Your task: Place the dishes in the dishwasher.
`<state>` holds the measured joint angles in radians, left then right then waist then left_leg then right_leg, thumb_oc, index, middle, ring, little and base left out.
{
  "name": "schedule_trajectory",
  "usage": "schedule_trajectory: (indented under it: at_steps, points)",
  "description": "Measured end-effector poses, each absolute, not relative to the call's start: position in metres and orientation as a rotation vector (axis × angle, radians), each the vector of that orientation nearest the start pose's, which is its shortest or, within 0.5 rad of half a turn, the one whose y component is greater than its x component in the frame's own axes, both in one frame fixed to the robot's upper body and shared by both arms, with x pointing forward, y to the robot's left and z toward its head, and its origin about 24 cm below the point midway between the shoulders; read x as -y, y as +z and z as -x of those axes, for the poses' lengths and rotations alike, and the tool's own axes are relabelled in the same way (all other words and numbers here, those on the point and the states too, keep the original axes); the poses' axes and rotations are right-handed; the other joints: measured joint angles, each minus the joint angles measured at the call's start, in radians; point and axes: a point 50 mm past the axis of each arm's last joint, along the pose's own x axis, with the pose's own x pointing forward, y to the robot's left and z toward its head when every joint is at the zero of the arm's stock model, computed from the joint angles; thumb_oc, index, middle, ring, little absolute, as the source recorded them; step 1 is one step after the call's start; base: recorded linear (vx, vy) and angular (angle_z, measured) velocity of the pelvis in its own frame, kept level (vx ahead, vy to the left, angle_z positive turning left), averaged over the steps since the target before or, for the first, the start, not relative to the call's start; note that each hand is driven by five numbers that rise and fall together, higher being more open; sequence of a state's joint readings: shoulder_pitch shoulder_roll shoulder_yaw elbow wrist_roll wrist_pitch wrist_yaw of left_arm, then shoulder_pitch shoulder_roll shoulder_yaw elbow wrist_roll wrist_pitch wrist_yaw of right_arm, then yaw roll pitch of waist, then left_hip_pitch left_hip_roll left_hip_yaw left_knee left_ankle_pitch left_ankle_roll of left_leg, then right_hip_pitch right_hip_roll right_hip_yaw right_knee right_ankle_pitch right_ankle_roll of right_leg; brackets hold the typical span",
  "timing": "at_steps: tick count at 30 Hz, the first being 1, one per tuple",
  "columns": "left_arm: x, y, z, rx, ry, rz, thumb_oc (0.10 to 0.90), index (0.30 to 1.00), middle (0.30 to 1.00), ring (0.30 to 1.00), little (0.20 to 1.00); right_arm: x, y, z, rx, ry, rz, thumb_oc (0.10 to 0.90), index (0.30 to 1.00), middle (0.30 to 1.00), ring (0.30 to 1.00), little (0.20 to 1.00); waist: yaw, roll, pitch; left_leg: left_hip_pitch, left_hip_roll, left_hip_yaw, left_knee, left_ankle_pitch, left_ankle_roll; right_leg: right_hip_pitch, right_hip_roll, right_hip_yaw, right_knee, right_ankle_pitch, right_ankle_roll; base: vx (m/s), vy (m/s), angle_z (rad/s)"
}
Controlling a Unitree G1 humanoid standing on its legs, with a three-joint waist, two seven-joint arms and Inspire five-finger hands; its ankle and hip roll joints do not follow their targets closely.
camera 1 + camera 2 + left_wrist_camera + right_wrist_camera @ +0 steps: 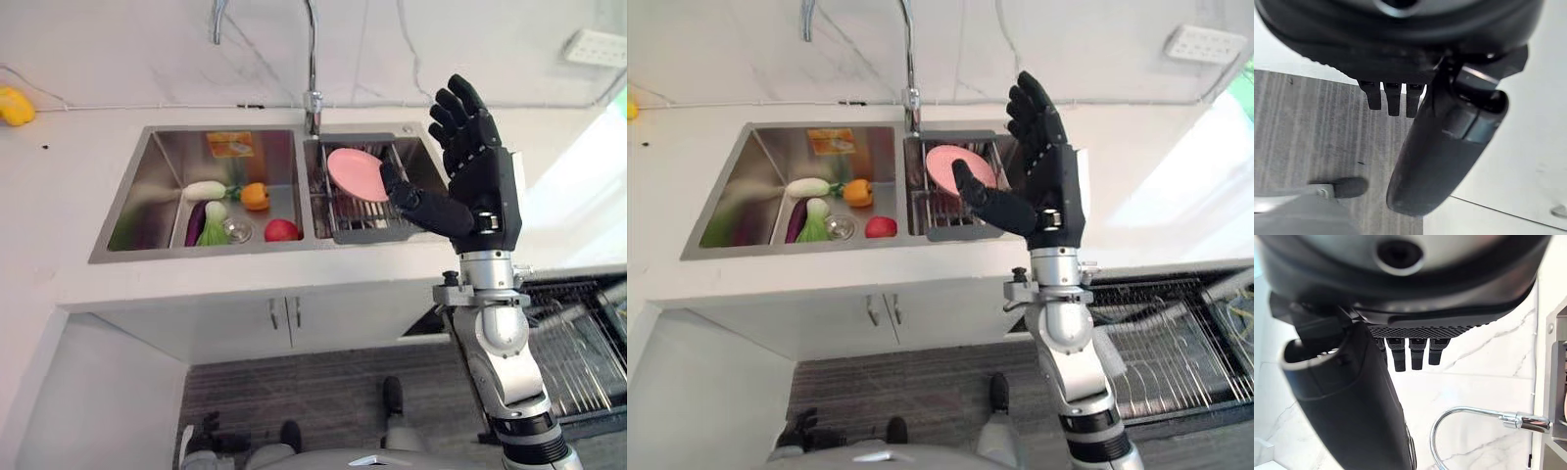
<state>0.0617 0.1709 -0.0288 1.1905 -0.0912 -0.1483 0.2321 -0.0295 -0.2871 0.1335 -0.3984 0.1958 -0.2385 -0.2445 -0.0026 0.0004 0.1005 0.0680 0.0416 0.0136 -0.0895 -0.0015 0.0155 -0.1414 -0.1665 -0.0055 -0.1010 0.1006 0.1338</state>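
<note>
Pink plate (pixel 357 173) stands tilted on edge in a wire dish rack (pixel 364 215) inside the right basin of a steel double sink (pixel 157 250) set into the white bench (pixel 69 196). Its lower right rim is hidden behind the thumb of the right hand (pixel 477 181), which is raised in front of the basin, fingers straight and spread, holding nothing. The left hand (pixel 1442 147) hangs over the floor, fingers straight, empty. The left basin holds a white radish (pixel 204 189), an aubergine (pixel 195 221), a bok choy (pixel 215 227), an orange pepper (pixel 255 196) and a red tomato (pixel 281 231). An orange label (pixel 229 144) on the basin's far wall is unreadable. The dishwasher rack (pixel 578 343) is cut off at the right edge.
</note>
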Motion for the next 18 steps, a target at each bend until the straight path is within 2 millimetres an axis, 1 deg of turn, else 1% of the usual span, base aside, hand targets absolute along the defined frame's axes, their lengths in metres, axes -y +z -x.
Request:
schedule_trajectory:
  at_steps: [1,2,3,4,5,6,7,8,9,10,11,12,13,14,15,16,17,18]
  points:
    - [-0.227,-0.159,-0.083,-1.083,0.343,-0.218,0.8,0.9,0.9,0.9,0.9,0.158,0.158,-0.231,0.619,0.002,-0.038,0.8,0.9,0.9,0.9,0.9,0.0,0.0,0.0,0.0,0.0,0.0,0.0,0.0,0.0,0.0,0.0,0.0,0.0,0.0,0.0,0.07,-0.128,0.89]
    - [-0.23,-0.158,-0.084,-1.07,0.349,-0.218,0.8,0.9,0.9,0.9,0.9,0.157,0.154,-0.231,0.598,0.003,-0.037,0.8,0.9,0.9,0.9,0.9,-0.002,-0.037,-0.015,0.026,-0.011,-0.005,-0.002,0.005,-0.032,0.02,0.007,-0.021,0.013,-0.011,-0.014,0.06,-0.128,0.31]
    - [-0.23,-0.158,-0.084,-1.07,0.349,-0.218,0.8,0.9,0.9,0.9,0.9,0.157,0.154,-0.231,0.598,0.003,-0.037,0.8,0.9,0.9,0.9,0.9,-0.002,-0.037,-0.015,0.026,-0.011,-0.005,-0.002,0.005,-0.032,0.02,0.007,-0.021,0.013,-0.011,-0.014,0.13,-0.238,0.32]
    - [-0.232,-0.158,-0.079,-1.075,0.367,-0.205,0.8,0.9,0.9,0.9,0.9,0.158,0.149,-0.235,0.569,0.014,-0.008,0.8,0.9,0.9,0.9,0.9,0.022,-0.043,-0.042,0.041,0.011,-0.006,-0.001,-0.014,-0.083,0.023,0.027,-0.029,0.025,0.062,-0.019,0.16,-0.263,0.02]
    - [-0.223,-0.161,-0.072,-1.095,0.397,-0.152,0.8,0.9,0.9,0.9,0.9,0.162,0.144,-0.238,0.533,0.01,0.038,0.8,0.9,0.9,0.9,0.9,0.029,0.002,-0.057,0.042,0.067,-0.004,-0.001,-0.028,-0.11,0.05,0.077,-0.071,-0.005,0.07,-0.032,0.24,-0.412,0.06]
    - [-0.217,-0.164,-0.064,-1.115,0.399,-0.136,0.8,0.9,0.9,0.9,0.9,0.168,0.141,-0.24,0.499,0.014,0.091,0.8,0.9,0.9,0.9,0.9,0.03,0.031,-0.056,0.052,0.113,-0.014,0.002,-0.041,-0.129,0.067,0.12,-0.092,0.0,0.083,-0.057,0.18,-0.302,0.06]
    - [-0.217,-0.164,-0.064,-1.115,0.399,-0.136,0.8,0.9,0.9,0.9,0.9,0.168,0.141,-0.24,0.499,0.014,0.091,0.8,0.9,0.9,0.9,0.9,0.03,0.031,-0.056,0.052,0.113,-0.014,0.002,-0.041,-0.129,0.067,0.12,-0.092,0.0,0.083,-0.057,0.11,-0.255,0.46]
    - [-0.214,-0.167,-0.054,-1.15,0.396,-0.124,0.8,0.9,0.9,0.9,0.9,0.175,0.139,-0.24,0.463,0.018,0.157,0.8,0.9,0.9,0.9,0.9,0.013,0.051,-0.06,0.055,0.164,-0.021,0.022,-0.044,-0.135,0.092,0.17,-0.122,-0.004,0.059,-0.094,0.02,-0.106,0.42]
    - [-0.214,-0.167,-0.054,-1.15,0.396,-0.124,0.8,0.9,0.9,0.9,0.9,0.175,0.139,-0.24,0.463,0.018,0.157,0.8,0.9,0.9,0.9,0.9,0.013,0.051,-0.06,0.055,0.164,-0.021,0.022,-0.044,-0.135,0.092,0.17,-0.122,-0.004,0.059,-0.094,0.04,-0.174,0.53]
    - [-0.217,-0.168,-0.047,-1.18,0.403,-0.132,0.8,0.9,0.9,0.9,0.9,0.179,0.141,-0.24,0.463,0.032,0.214,0.8,0.9,0.9,0.9,0.9,0.022,0.04,-0.06,0.032,0.187,0.023,0.074,-0.025,-0.166,0.094,0.198,-0.132,-0.003,0.044,-0.122,0.06,-0.241,0.07]
    - [-0.221,-0.167,-0.046,-1.176,0.431,-0.126,0.8,0.9,0.9,0.9,0.9,0.178,0.142,-0.24,0.467,0.047,0.229,0.8,0.9,0.9,0.9,0.9,0.033,0.027,-0.06,-0.004,0.198,0.05,0.134,-0.016,-0.179,0.093,0.205,-0.133,-0.001,0.038,-0.134,0.1,-0.292,0.27]
    - [-0.224,-0.166,-0.052,-1.153,0.459,-0.106,0.8,0.9,0.9,0.9,0.9,0.179,0.144,-0.239,0.473,0.055,0.241,0.8,0.9,0.9,0.9,0.9,0.041,0.024,-0.051,-0.068,0.209,0.047,0.245,-0.013,-0.182,0.1,0.218,-0.151,0.001,0.031,-0.176,0.07,-0.224,0.16]
    - [-0.224,-0.166,-0.052,-1.153,0.459,-0.106,0.8,0.9,0.9,0.9,0.9,0.179,0.144,-0.239,0.473,0.055,0.241,0.8,0.9,0.9,0.9,0.9,0.041,0.024,-0.051,-0.068,0.209,0.047,0.245,-0.013,-0.182,0.1,0.218,-0.151,0.001,0.031,-0.176,0.11,-0.072,0.39]
    - [-0.227,-0.163,-0.066,-1.112,0.478,-0.093,0.8,0.9,0.9,0.9,0.9,0.183,0.14,-0.239,0.431,0.045,0.26,0.8,0.9,0.9,0.9,0.9,0.051,-0.001,-0.02,-0.146,0.189,0.011,0.397,-0.051,-0.203,0.126,0.215,-0.162,0.001,0.017,-0.198,0.12,-0.025,0.22]
    - [-0.228,-0.162,-0.072,-1.096,0.479,-0.09,0.8,0.9,0.9,0.9,0.9,0.183,0.138,-0.24,0.41,0.044,0.278,0.8,0.9,0.9,0.9,0.9,0.051,-0.012,-0.015,-0.176,0.169,0.008,0.387,-0.068,-0.201,0.127,0.214,-0.144,-0.004,-0.014,-0.178,0.22,-0.015,0.46]
    - [-0.227,-0.162,-0.075,-1.098,0.471,-0.092,0.8,0.9,0.9,0.9,0.9,0.186,0.135,-0.242,0.388,0.035,0.302,0.8,0.9,0.9,0.9,0.9,0.038,0.001,-0.011,-0.171,0.17,0.012,0.217,-0.05,-0.184,0.119,0.228,-0.159,0.019,-0.107,-0.107,0.18,0.018,0.27]
    - [-0.227,-0.161,-0.077,-1.09,0.469,-0.092,0.8,0.9,0.9,0.9,0.9,0.187,0.135,-0.242,0.381,0.032,0.306,0.8,0.9,0.9,0.9,0.9,0.041,0.007,-0.008,-0.164,0.177,0.018,0.155,-0.04,-0.174,0.109,0.231,-0.169,0.04,-0.129,-0.106,0.15,0.054,-0.16]
    - [-0.233,-0.161,-0.073,-1.102,0.49,-0.102,0.8,0.9,0.9,0.9,0.9,0.189,0.13,-0.249,0.299,0.035,0.328,0.8,0.9,0.9,0.9,0.9,0.051,-0.006,0.005,-0.113,0.226,0.001,-0.007,0.027,-0.221,0.131,0.261,-0.163,0.048,-0.06,-0.208,0.08,0.051,-0.5]
